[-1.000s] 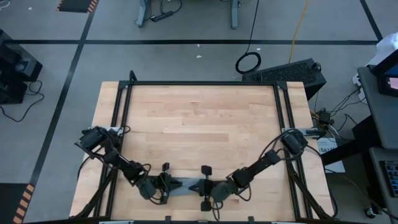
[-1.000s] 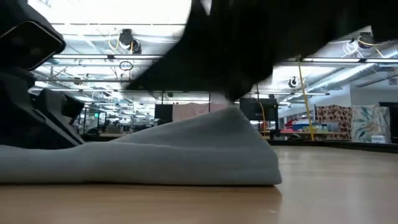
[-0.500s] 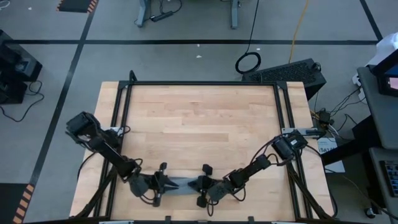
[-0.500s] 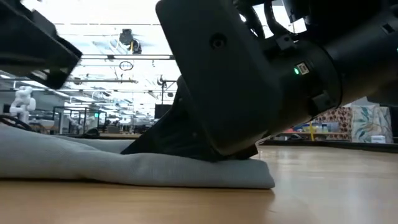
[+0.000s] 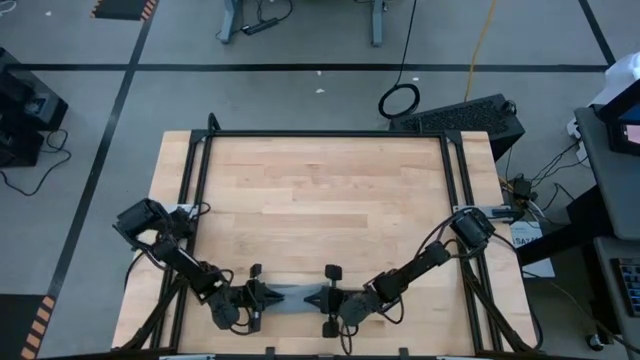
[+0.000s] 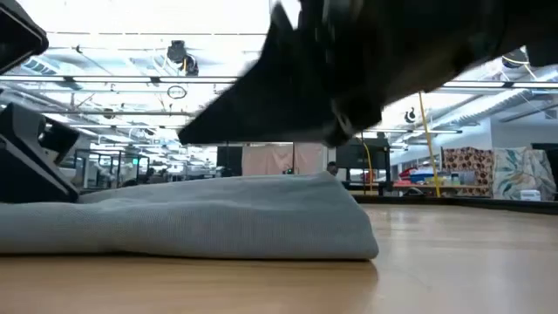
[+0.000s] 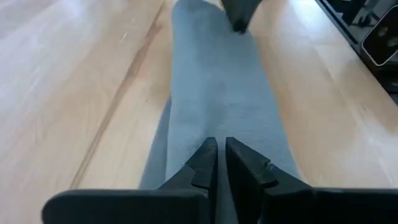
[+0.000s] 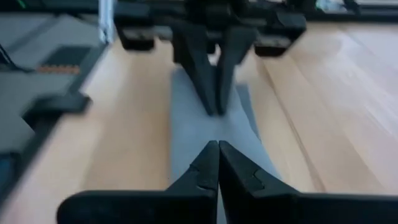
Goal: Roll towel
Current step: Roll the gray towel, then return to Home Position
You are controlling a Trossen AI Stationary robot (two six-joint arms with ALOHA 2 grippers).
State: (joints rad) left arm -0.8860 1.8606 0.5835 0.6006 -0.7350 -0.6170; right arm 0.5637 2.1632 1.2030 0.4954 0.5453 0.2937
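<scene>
The towel [image 5: 297, 296] is lying as a narrow folded strip at the tabletop's [image 5: 330, 200] near edge. The left gripper [image 7: 217, 163] and right gripper [image 8: 217, 163] are facing each other at opposite ends, fingers nearly together, the right one held above the cloth.

left end effector [image 7: 217, 152] nearly closed, right end effector [image 8: 217, 155] closed

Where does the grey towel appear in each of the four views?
High view: towel, bottom centre, between both arms.
Low view: towel, left and centre, on the table.
Left wrist view: towel, centre.
Right wrist view: towel, centre.
Shared landmark: the wooden table.
</scene>
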